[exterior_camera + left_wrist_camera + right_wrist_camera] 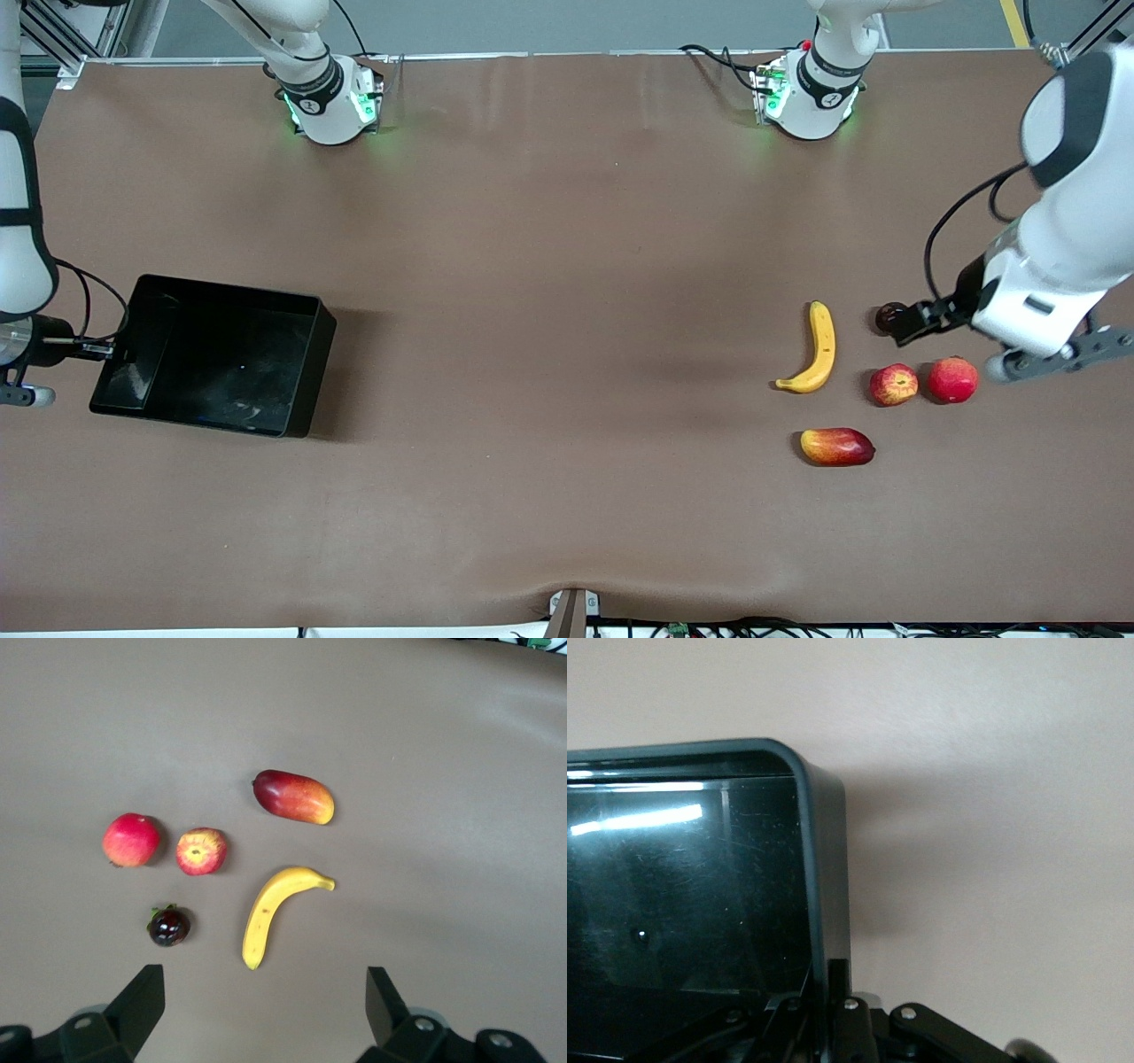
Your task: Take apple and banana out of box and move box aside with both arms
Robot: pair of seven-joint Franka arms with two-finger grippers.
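The black tray (pixel 292 306) sits at the right arm's end of the table and also shows in the right wrist view (pixel 824 868). My right gripper (pixel 103 351) (pixel 829 981) is shut on the tray's end wall, one finger inside and one outside. The banana (pixel 821 347) (pixel 275 911) and the small red-yellow apple (pixel 893 385) (pixel 201 851) lie at the left arm's end. My left gripper (pixel 917 321) (pixel 266 983) is open and empty in the air over the table beside these fruits, with the banana's end just ahead of its fingers.
An all-red apple (pixel 952 379) (pixel 130 840) lies beside the small apple. A red-yellow mango (pixel 837 447) (pixel 294 796) lies nearer the front camera than the banana. A small dark round fruit (pixel 887 316) (pixel 168 926) lies next to the left gripper.
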